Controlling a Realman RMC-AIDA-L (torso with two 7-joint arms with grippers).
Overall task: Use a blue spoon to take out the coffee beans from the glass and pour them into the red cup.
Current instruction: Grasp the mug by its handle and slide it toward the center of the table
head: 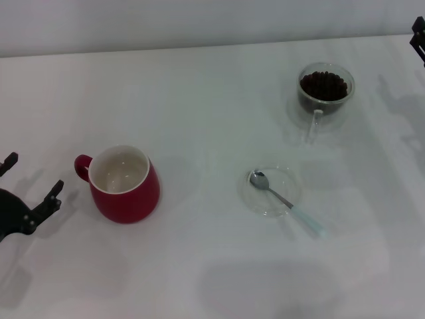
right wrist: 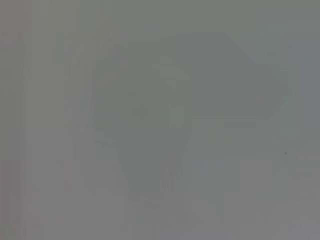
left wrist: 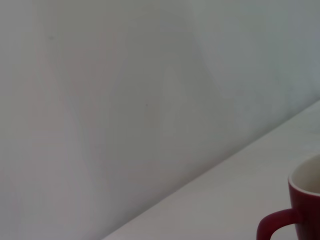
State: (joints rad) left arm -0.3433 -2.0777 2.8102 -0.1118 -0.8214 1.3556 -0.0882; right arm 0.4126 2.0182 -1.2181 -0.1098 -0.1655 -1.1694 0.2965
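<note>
The red cup (head: 126, 187) stands empty on the left of the white table (head: 199, 106), its handle towards my left gripper. It also shows in the left wrist view (left wrist: 306, 207). The blue spoon (head: 284, 201) lies on a flat clear saucer (head: 271, 191), bowl on the saucer and pale handle sticking out towards the front right. The glass (head: 325, 93) stands at the back right, holding the coffee beans (head: 323, 84). My left gripper (head: 33, 177) is open and empty just left of the red cup. My right gripper (head: 418, 36) shows only partly at the far right edge, beyond the glass.
The table's back edge meets a pale wall (head: 199, 20). The right wrist view shows only a plain grey surface with a faint shadow.
</note>
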